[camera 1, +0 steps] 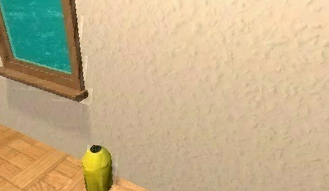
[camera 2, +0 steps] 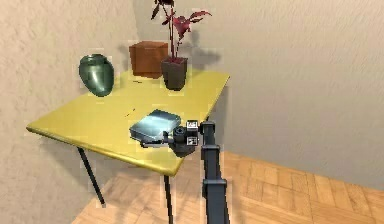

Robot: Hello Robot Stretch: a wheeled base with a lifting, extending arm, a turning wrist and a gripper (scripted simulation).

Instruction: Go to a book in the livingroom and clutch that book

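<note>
A flat grey-blue book [camera 2: 156,124] lies near the front edge of a yellow table [camera 2: 90,120] in the arm side view. The dark arm [camera 2: 214,185] rises from the bottom edge, and the gripper [camera 2: 176,139] sits at the book's right corner. Because the book rests on the tabletop at the gripper's far end, I cannot tell whether the gripper holds anything.
On the table stand a green vase [camera 2: 96,74], a brown box [camera 2: 148,57] and a dark pot with a red-leaved plant [camera 2: 176,70]. The forward view faces a rough beige wall with a wood-framed window [camera 1: 34,26] and a yellow-green container [camera 1: 96,169] on the wooden floor.
</note>
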